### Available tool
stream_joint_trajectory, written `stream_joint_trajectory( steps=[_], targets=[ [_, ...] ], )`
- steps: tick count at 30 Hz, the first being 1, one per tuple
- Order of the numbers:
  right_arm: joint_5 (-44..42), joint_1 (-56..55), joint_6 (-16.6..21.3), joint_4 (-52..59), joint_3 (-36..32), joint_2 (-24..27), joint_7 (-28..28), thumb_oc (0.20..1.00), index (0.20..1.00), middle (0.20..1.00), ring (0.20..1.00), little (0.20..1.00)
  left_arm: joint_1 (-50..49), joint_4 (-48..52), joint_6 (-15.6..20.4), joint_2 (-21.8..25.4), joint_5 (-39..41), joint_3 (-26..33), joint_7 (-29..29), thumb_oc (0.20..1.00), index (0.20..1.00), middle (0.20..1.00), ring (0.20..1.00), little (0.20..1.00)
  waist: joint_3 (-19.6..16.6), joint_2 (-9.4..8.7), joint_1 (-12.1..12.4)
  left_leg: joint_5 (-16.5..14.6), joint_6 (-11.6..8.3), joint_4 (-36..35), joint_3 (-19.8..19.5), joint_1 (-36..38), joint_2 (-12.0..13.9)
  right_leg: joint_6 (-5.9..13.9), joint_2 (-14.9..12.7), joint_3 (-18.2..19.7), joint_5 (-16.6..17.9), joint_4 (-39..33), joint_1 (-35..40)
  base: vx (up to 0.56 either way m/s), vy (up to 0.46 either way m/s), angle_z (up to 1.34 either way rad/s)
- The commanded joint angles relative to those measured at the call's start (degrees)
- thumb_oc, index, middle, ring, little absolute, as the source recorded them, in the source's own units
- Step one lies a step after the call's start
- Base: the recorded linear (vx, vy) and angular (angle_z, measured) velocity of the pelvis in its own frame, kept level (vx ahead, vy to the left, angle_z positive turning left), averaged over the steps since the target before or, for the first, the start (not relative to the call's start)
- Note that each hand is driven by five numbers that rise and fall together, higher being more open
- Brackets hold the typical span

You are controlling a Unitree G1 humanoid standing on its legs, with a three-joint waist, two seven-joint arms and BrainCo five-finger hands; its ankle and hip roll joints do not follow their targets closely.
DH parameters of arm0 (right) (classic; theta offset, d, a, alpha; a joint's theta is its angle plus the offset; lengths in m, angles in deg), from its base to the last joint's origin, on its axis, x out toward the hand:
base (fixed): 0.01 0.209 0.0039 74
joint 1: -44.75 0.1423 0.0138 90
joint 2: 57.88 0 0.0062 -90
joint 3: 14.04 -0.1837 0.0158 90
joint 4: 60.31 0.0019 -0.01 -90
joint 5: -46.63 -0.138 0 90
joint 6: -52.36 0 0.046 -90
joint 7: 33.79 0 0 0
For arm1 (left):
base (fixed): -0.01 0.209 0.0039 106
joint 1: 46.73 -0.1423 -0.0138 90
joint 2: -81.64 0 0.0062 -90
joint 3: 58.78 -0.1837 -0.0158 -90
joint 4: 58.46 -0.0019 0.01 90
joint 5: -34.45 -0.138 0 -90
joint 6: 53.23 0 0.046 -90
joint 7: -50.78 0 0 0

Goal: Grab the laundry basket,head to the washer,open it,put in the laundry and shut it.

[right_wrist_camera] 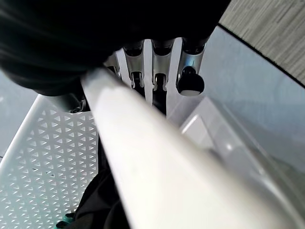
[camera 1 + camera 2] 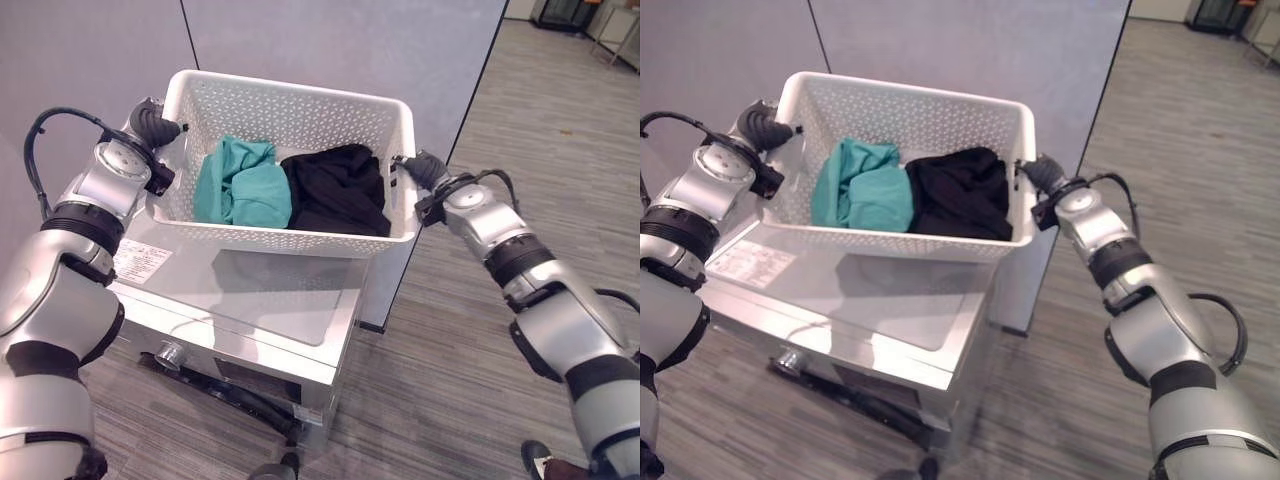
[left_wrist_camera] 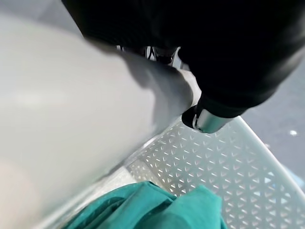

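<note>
White perforated basket (image 2: 300, 115) with teal (image 2: 240, 180) and black clothes (image 2: 335, 190) held over washer (image 2: 250, 300), left hand (image 2: 150, 122) and right hand (image 2: 422, 168) curled round its end rims.

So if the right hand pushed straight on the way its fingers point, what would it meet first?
The right hand grips the white basket's rim, fingers aimed inward. Straight on, it would probably meet the black garment first, though depth is unclear.

Grey partition panels (image 2: 330, 40) with a dark seam, above grey wood-grain plank floor (image 2: 450, 370).
</note>
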Motion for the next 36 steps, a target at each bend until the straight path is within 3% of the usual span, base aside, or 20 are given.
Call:
stream_joint_trajectory(
  steps=[1, 11, 12, 13, 14, 15, 26, 36],
  targets=[
    [0.1, 3.5, 1.5, -4.1, 3.1, -0.4, 1.2, 0.2, 0.2, 0.2, 0.2, 0.2, 11.9, -5.8, 2.8, 1.5, -1.6, -1.6, 3.0, 0.2, 0.2, 0.2, 0.2, 0.2, -1.2, 1.19, 2.6, -3.6, -1.39, 1.4, 2.4, -0.1, 3.1, 5.39, -6.4, -0.4, 0.0, 6.5, -2.5, 0.05, -0.003, 0.14],
    [-1.0, 8.6, 1.4, -10.4, 3.3, -4.9, -0.7, 0.2, 0.2, 0.2, 0.2, 0.2, 14.7, -7.5, 2.8, -3.1, -0.4, -1.0, 5.3, 0.2, 0.2, 0.2, 0.2, 0.2, -0.5, 0.89, 3.6, -3.6, -1.71, 2.1, 1.9, -3.6, 3.2, 5.45, -6.9, -1.7, 1.1, 3.7, -3.7, 0.01, 0.0, 0.04],
    [-0.9, 8.5, 1.0, -10.8, 3.1, -5.2, -0.7, 0.2, 0.2, 0.2, 0.2, 0.2, 14.5, -7.6, 2.8, -3.6, -0.2, -0.9, 5.4, 0.25, 0.25, 0.25, 0.25, 0.25, -0.5, 0.87, 3.6, -3.7, -1.64, 2.3, 1.8, -3.8, 3.1, 5.42, -7.0, -1.8, 1.1, 3.8, -3.8, 0.03, 0.009, 0.0],
    [-0.8, 8.6, 0.9, -11.3, 3.0, -5.5, -0.6, 0.395, 0.395, 0.395, 0.395, 0.395, 14.4, -7.7, 2.7, -3.9, -0.1, -0.7, 5.4, 0.504, 0.504, 0.504, 0.504, 0.504, -0.4, 0.87, 3.6, -3.7, -1.62, 2.4, 1.8, -3.9, 3.1, 5.4, -7.0, -1.8, 1.2, 3.8, -3.8, 0.04, 0.018, 0.01],
    [-0.8, 8.6, 0.5, -12.0, 2.9, -5.7, -0.7, 0.605, 0.605, 0.605, 0.605, 0.605, 14.1, -7.9, 2.5, -4.3, 0.3, -0.6, 5.4, 1.0, 1.0, 1.0, 1.0, 1.0, -0.4, 0.87, 3.5, -3.8, -1.57, 2.5, 1.7, -4.0, 3.0, 5.39, -7.1, -1.8, 1.2, 3.9, -4.0, 0.0, 0.0, 0.0],
    [-0.9, 8.8, 0.4, -12.4, 2.7, -5.9, -0.7, 1.0, 1.0, 1.0, 1.0, 1.0, 14.1, -8.4, 2.4, -4.4, 0.5, -0.5, 5.3, 1.0, 1.0, 1.0, 1.0, 1.0, -0.3, 0.88, 3.4, -3.8, -1.54, 2.6, 1.7, -4.2, 3.0, 5.39, -7.1, -1.8, 1.2, 4.0, -4.1, 0.0, 0.0, 0.0],
    [-2.4, 10.1, 0.6, -13.6, 3.9, -6.0, 0.6, 1.0, 1.0, 1.0, 1.0, 1.0, 16.0, -9.4, 2.7, -4.1, -2.2, -1.1, 6.6, 1.0, 1.0, 1.0, 1.0, 1.0, -1.0, 0.75, 2.8, -4.4, -1.36, 2.1, 2.6, -3.2, 2.9, 5.87, -7.9, -1.6, 2.3, 3.0, -3.8, 0.02, 0.012, 0.0],
    [-4.7, 10.6, 2.4, -9.5, 2.8, -2.6, -0.8, 1.0, 1.0, 1.0, 1.0, 1.0, 14.4, -6.9, 3.4, -3.8, -2.0, 1.4, 7.8, 1.0, 1.0, 1.0, 1.0, 1.0, -1.8, 0.92, 2.4, -4.7, -1.55, 1.5, 3.1, -1.5, 3.3, 6.15, -8.3, -1.9, 1.6, 2.8, -3.0, 0.0, -0.002, 0.0]
  ],
)
